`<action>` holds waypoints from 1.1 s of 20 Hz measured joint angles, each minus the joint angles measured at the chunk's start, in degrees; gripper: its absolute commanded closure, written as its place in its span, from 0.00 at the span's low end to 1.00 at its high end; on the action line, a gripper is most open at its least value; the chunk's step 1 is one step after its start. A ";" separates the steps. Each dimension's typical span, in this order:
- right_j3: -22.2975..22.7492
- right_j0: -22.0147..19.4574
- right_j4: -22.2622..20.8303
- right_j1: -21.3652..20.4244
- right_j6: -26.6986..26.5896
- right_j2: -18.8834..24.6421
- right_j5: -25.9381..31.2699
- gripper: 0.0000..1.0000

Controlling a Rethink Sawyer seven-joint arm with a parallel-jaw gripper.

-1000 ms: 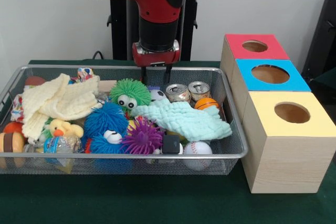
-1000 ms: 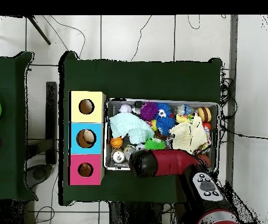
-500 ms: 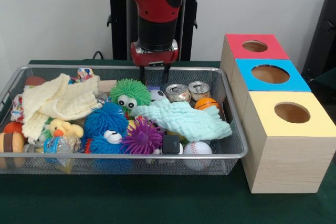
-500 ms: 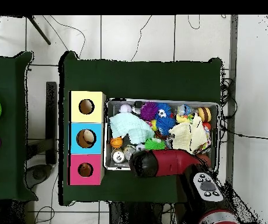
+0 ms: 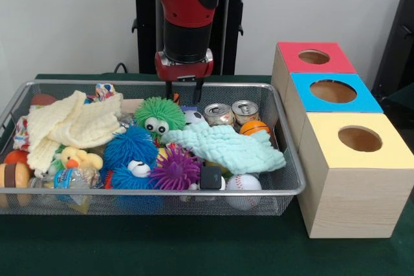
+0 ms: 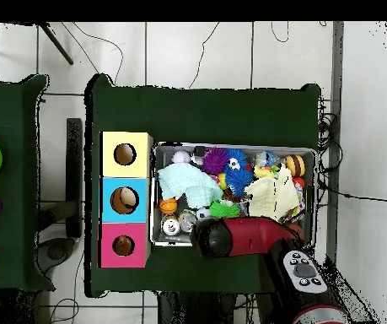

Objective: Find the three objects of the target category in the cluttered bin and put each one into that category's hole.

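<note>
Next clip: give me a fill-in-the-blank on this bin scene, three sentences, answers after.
1. The gripper hangs behind the fuzzy ___ ball with googly eyes.
2. The box nearest the front camera has a ___ top.
3. Two tin cans stand upright behind the pale ___ cloth in the mesh bin.

Answers: green; yellow; mint-green

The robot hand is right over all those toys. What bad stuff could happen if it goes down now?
The pincer hangs open just behind the green fuzzy ball, so it might snag the spikes or grab the wrong toy. The mint cloth covers things, so a toy it wants may stay hidden. The two cans stand close together and could tip.
</note>
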 measured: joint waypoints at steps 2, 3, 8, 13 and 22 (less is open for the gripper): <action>-0.04 -0.21 -0.59 0.00 0.00 0.00 0.00 0.00; -0.06 -0.23 -0.77 0.00 0.00 0.00 0.00 0.00; -0.29 -0.26 -1.81 0.04 0.00 0.01 0.00 0.00; -1.01 -0.29 -3.22 0.17 0.00 0.00 0.01 0.00; -2.25 -0.29 -3.89 1.40 0.00 0.01 0.01 0.00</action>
